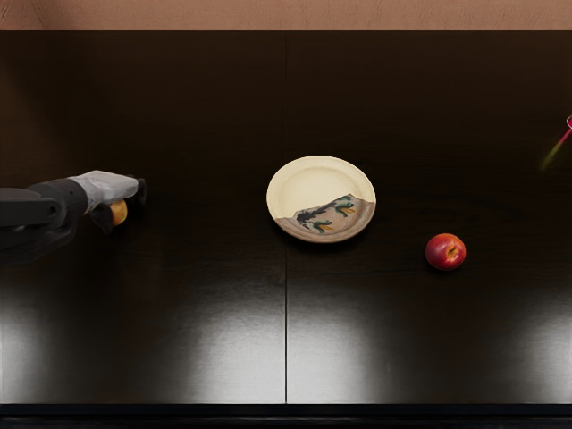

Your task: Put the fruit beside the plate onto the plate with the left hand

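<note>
A cream plate (320, 198) with a brown, painted lower part lies near the middle of the dark table. My left hand (114, 195) comes in from the left edge, well to the left of the plate. Its dark fingers (138, 189) curl around a small orange fruit (119, 213), which is mostly hidden under the palm. A red apple (445, 251) rests on the table to the right of the plate and a little nearer to me. The right arm does not show.
A thin pink and green streak (558, 147) shows at the right edge. The dark table (286, 340) has a seam running down its middle, and its far edge meets a brown wall.
</note>
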You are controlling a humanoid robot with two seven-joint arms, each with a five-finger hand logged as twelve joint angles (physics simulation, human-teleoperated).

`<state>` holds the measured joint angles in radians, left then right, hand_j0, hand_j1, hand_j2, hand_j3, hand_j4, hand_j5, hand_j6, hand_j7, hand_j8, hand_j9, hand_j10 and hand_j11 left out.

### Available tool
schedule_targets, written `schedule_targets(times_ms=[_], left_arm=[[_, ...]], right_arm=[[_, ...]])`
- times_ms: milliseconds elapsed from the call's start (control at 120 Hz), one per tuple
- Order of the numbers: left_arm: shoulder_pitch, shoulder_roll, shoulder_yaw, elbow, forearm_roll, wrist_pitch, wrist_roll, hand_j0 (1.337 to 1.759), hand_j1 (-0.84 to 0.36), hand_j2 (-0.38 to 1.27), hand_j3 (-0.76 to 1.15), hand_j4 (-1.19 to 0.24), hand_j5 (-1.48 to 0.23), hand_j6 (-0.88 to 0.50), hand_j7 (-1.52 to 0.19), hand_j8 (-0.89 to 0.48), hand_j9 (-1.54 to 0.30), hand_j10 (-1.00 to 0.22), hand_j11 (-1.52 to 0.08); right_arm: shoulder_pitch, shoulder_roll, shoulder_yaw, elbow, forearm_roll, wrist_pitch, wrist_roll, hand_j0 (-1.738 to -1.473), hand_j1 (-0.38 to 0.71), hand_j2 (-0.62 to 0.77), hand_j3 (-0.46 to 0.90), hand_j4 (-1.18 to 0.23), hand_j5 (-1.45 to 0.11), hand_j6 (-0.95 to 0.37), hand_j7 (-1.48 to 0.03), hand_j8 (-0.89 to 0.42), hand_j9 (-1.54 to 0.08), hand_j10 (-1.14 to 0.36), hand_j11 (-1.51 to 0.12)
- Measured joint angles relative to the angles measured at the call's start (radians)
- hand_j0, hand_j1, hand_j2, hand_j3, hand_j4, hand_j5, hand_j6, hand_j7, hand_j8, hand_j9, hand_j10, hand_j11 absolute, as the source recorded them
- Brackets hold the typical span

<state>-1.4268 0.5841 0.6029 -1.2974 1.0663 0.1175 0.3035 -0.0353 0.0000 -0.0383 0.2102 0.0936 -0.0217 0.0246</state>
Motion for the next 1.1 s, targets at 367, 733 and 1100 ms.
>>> schedule_targets(times_ms=[367,733,1100], left_arm=[[-0.149,0.033,0.010,-0.020,-0.005,-0.061,0.014,1.641,-0.44,0.33,0.05,-0.65,-1.09,-0.32,-1.14,-0.19,-1.14,-0.35,-1.17],[-0.345,-0.110,0.013,-0.095,-0.055,-0.106,0.015,1.637,-0.28,0.20,0.01,-0.79,-1.22,-0.46,-1.20,-0.31,-1.20,-0.44,-1.19],[-0.522,-0.344,0.000,-0.141,-0.259,-0.146,0.022,1.639,-0.23,0.18,0.00,-0.81,-1.25,-0.50,-1.23,-0.33,-1.22,-0.47,-1.19]], right_arm=[[0.000,0.000,0.000,0.000,0.000,0.000,0.000,-1.658,-0.31,-0.01,0.00,-0.03,-0.04,-0.03,-0.04,-0.03,-0.04,-0.03,-0.04],[0.000,0.000,0.000,0.000,0.000,0.000,0.000,-1.658,-0.31,-0.01,0.00,-0.03,-0.04,-0.03,-0.04,-0.03,-0.04,-0.03,-0.04],[0.000,0.000,0.000,0.000,0.000,0.000,0.000,-1.658,-0.31,-0.01,0.00,-0.03,-0.04,-0.03,-0.04,-0.03,-0.04,-0.03,-0.04]])
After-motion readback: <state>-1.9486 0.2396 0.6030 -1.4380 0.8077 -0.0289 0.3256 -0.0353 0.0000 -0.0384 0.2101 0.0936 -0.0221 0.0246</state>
